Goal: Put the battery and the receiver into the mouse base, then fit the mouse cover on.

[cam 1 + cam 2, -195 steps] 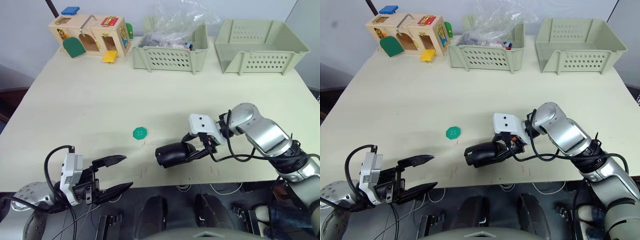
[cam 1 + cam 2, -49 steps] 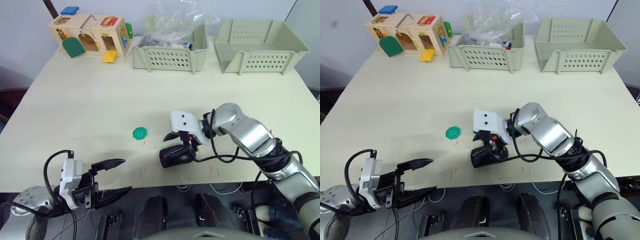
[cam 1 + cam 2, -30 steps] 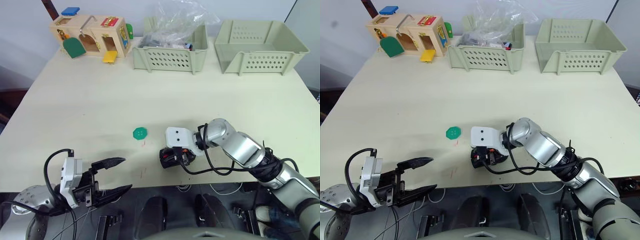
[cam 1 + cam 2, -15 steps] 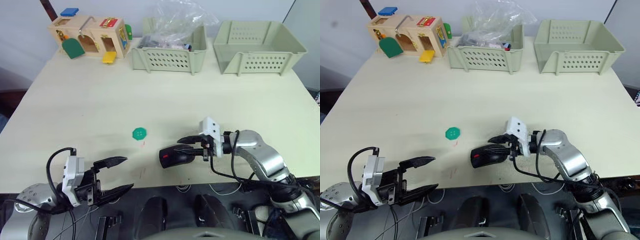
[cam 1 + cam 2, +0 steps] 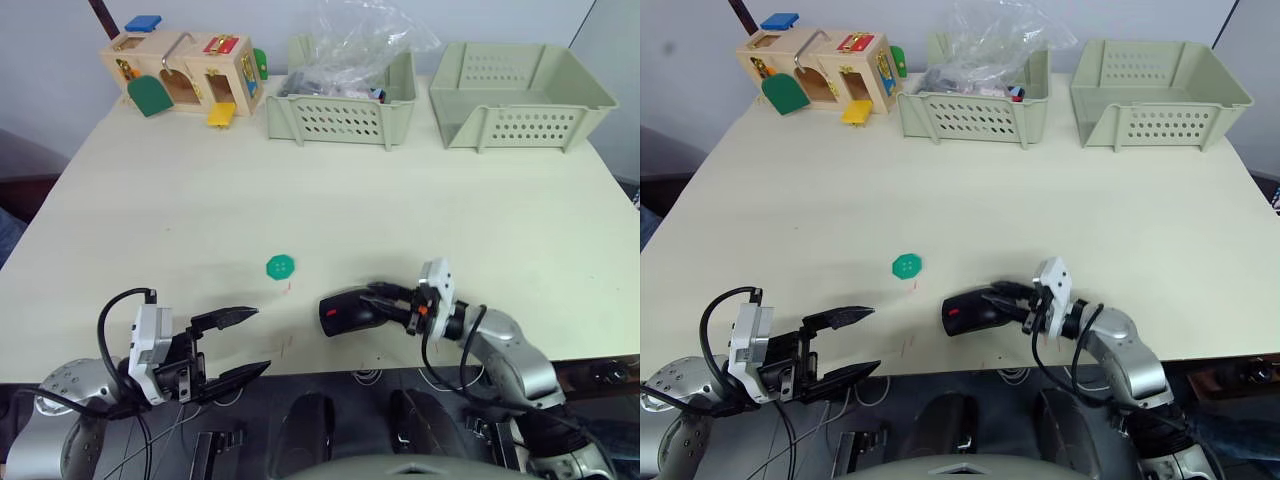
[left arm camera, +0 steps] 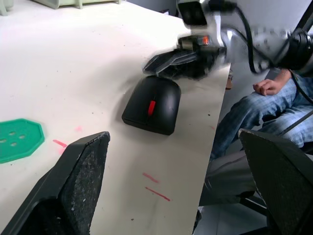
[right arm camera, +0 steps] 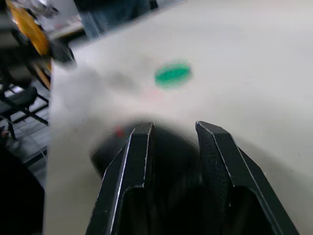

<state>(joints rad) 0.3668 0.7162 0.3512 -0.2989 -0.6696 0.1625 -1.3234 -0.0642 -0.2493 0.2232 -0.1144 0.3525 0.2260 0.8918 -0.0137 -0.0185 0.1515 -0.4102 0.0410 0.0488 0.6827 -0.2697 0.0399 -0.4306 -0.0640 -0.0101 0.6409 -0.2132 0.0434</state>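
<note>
Right gripper [image 5: 382, 298]: we see its two black fingers [image 6: 168, 59] spread a little, tips at the rear end of the mouse base [image 5: 350, 311]. Touching or just short of it, we cannot tell; nothing is clamped between them. In the right wrist view the fingers [image 7: 133, 161] sit parted with the black shell right in front of and between them.

The mouse base lies flat on the table [image 5: 400, 200], near its front edge. It looks like a closed black mouse with a small red mark facing up; in the left wrist view the red mark sits on the middle of its top [image 6: 151, 107]. We cannot tell whether a separate cover sits on it, and we cannot make out battery or receiver.

Left gripper [image 5: 240, 343]: wide open, empty, hovering off the table's front edge, well apart from the mouse base on its left side.

Green disc [image 5: 280, 266] lies on the table near the mouse base, to its left and a bit farther back. Small red marks on the table surface between disc and mouse.

Far back from the mouse base: wooden toy box [image 5: 185, 72] at the back left, a basket with a clear plastic bag [image 5: 340, 110] straight back, an empty basket [image 5: 515, 100] at the back right.

A seated person's hand and jeans [image 6: 274, 93] show past the table edge in the left wrist view.
</note>
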